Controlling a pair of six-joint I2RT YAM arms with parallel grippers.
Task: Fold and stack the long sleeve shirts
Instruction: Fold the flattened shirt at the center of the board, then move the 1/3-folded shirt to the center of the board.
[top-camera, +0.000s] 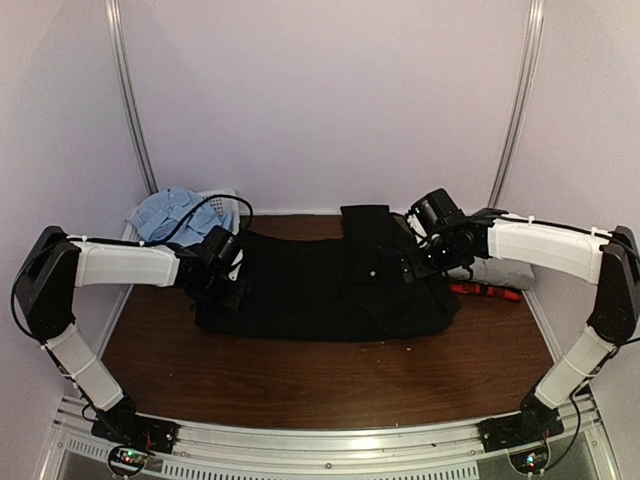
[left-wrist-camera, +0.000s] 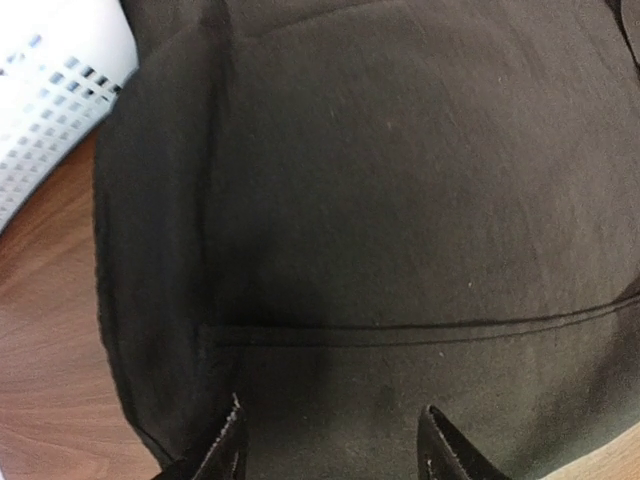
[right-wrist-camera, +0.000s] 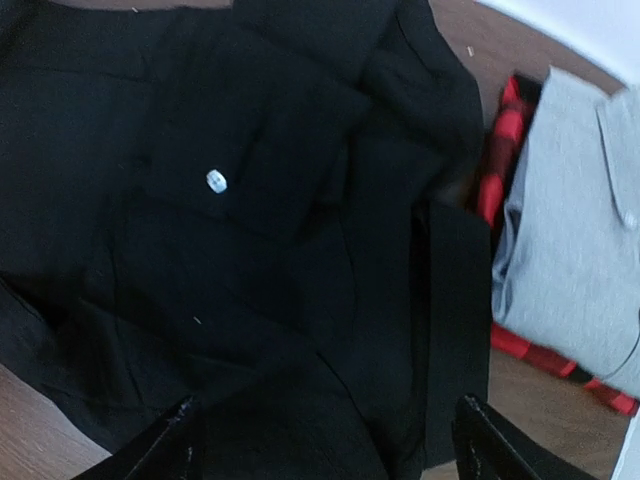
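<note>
Black shirt (top-camera: 320, 285) lies flat mid-frame on table (top-camera: 300, 385), long axis left-right; one folded flap points toward top of frame. Collar end unclear. Left gripper (left-wrist-camera: 333, 430) over its left end, released. Right gripper (right-wrist-camera: 325, 420) over its right end, jaws spread, holding nothing. Grey shirt (right-wrist-camera: 575, 230) sits on plaid shirt (right-wrist-camera: 510, 120), right of frame.

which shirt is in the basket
The light blue shirt, in the white basket; the black shirt lies spread out, the grey shirt tops the plaid shirt.
</note>
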